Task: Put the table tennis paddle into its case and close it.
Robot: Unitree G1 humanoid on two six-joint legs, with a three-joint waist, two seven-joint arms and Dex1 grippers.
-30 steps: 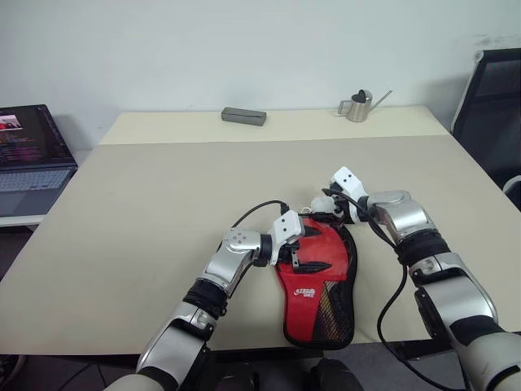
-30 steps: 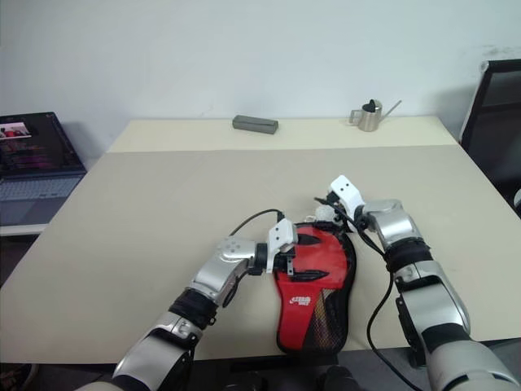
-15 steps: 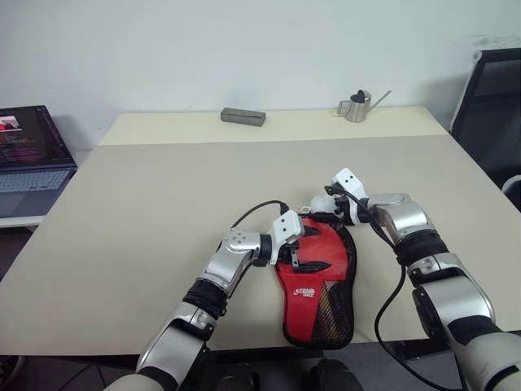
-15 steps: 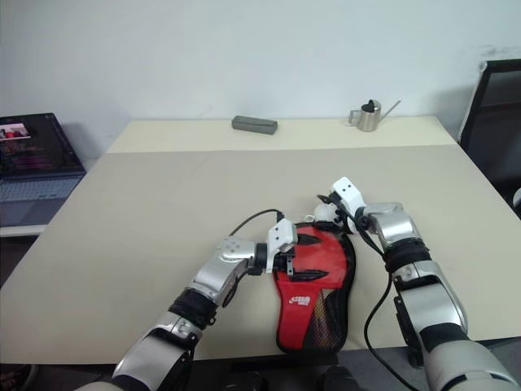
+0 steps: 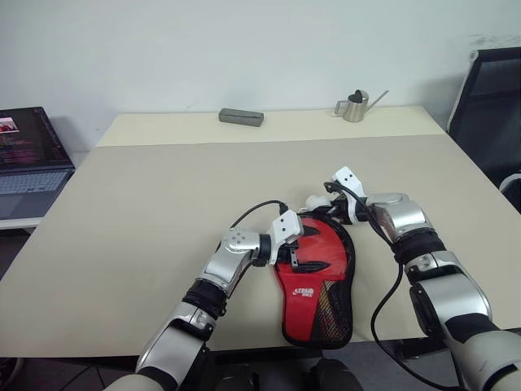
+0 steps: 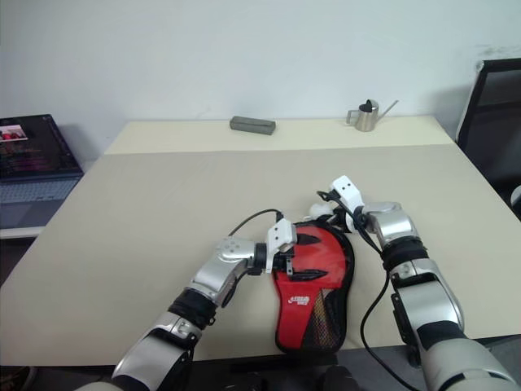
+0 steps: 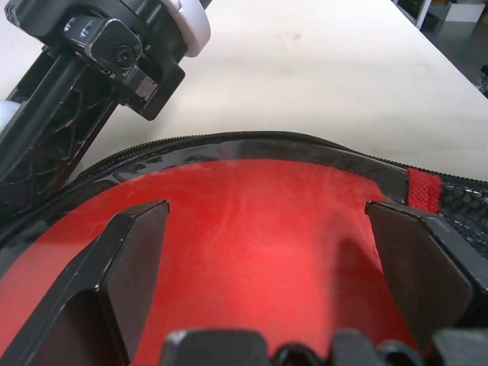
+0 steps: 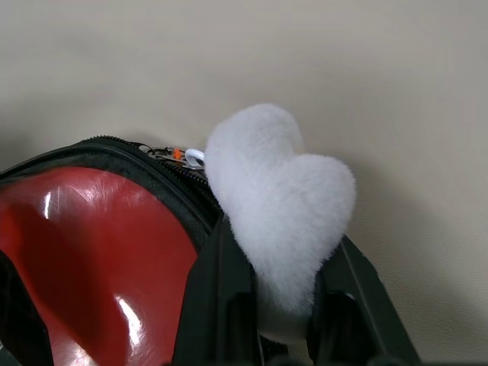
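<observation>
The case (image 5: 324,281) lies flat near the table's front edge, red face and black mesh pocket up, with its zipper rim (image 7: 252,141) around the round end. My left gripper (image 5: 304,254) is open, its fingers (image 7: 137,252) spread over the red face. At the case's far end sits the white pompom charm (image 8: 278,187). My right gripper (image 8: 282,259) is shut on the pompom's lower part, one black finger on each side. The table tennis paddle is hidden.
A grey rectangular box (image 5: 241,117) and a small metal watering can (image 5: 355,107) stand at the table's far edge. A laptop (image 5: 24,151) sits off the table's left side, and a black chair (image 5: 492,90) stands at the right.
My right gripper's fingers have come together on the white pompom charm. The left arm and the case have stayed where they were.
</observation>
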